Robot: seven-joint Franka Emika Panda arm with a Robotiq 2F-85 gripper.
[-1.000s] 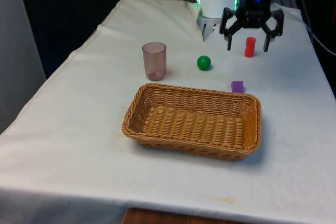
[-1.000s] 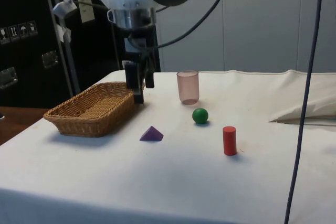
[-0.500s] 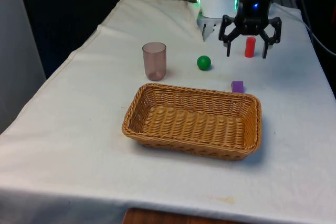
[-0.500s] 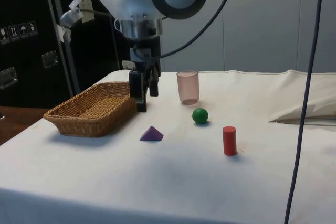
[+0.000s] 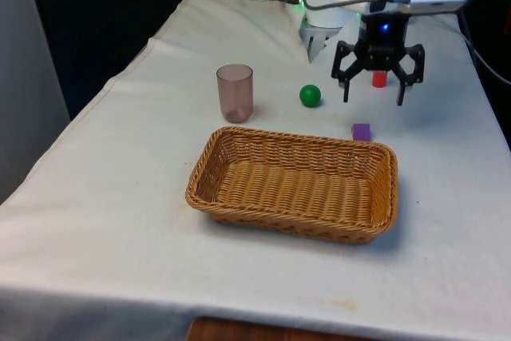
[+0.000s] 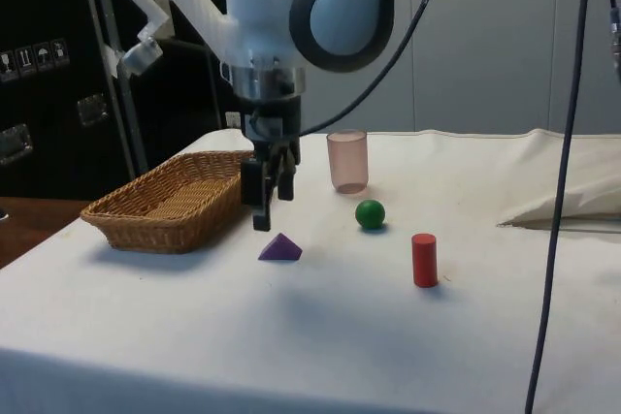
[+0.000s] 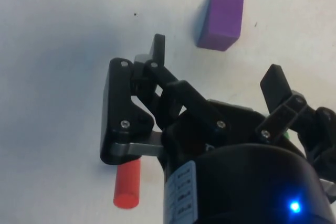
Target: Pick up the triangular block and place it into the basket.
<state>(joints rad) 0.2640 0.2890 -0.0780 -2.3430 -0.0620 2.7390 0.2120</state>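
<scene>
In the front view the claw hangs above the bench, fingers spread apart and holding nothing. The red cylinder stands behind it, partly hidden by the claw's body. The purple triangular block lies on the cloth just beyond the far rim of the wicker basket, near the basket's corner on the front view's right. The basket is oblong, woven, and holds nothing. A green ball rests between the claw and a translucent pinkish cup, which stands upright.

In the side view the claw hovers between the basket and the cup, just above and beside the block, a small triangular prism lying flat on the cloth. The ball and the upright cylinder sit apart from the block towards the bench's other side.

In the wrist view the block lies ahead of the parted fingers, untouched; the cylinder shows beside the claw's body.
</scene>
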